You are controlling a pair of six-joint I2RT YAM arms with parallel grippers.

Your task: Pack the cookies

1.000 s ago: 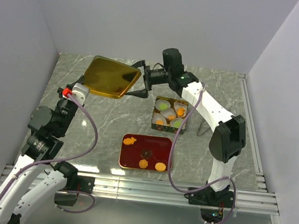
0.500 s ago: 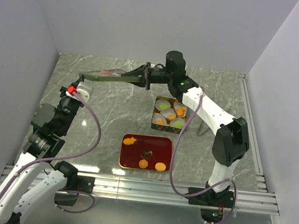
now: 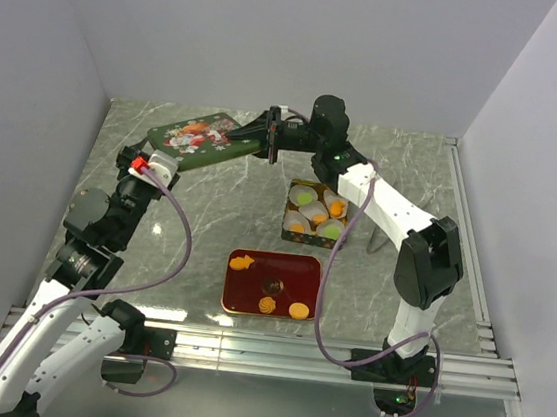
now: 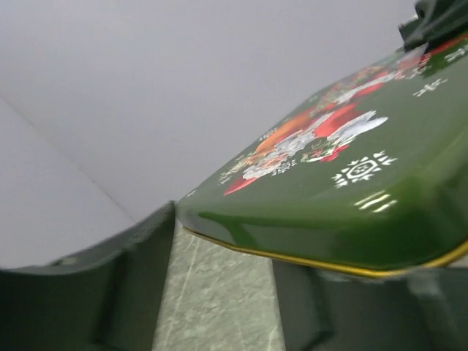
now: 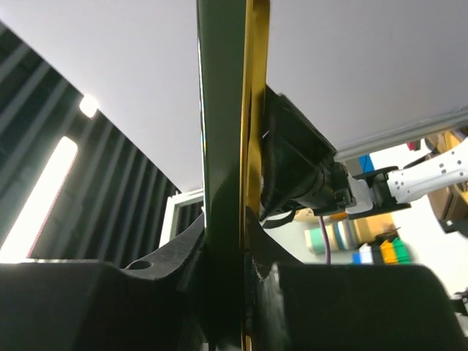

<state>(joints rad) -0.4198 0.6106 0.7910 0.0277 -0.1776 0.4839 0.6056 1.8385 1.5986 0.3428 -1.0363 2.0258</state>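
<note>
The green tin lid (image 3: 198, 138) with a printed picture hangs over the back left of the table, picture side up. My right gripper (image 3: 268, 143) is shut on its right edge; in the right wrist view the lid (image 5: 227, 146) stands edge-on, clamped between the jaws (image 5: 241, 281). My left gripper (image 3: 142, 153) sits at the lid's left corner, jaws apart; the lid (image 4: 344, 183) lies just above its open fingers (image 4: 131, 285). Cookies lie in the open tin (image 3: 290, 210) among white paper cups. On the red tray (image 3: 250, 281) lie a fish cookie (image 3: 242, 262), a brown one (image 3: 272, 286), a swirl (image 3: 266, 306) and an orange disc (image 3: 298, 310).
Grey walls close in the marble table on the left, back and right. A metal rail (image 3: 263, 346) runs along the near edge by the arm bases. The right arm's cable hangs by the tray's right side.
The lid has turned over from gold inside up, through edge-on, to picture side up. My right gripper shut on its right edge; my left gripper let go and opened.
</note>
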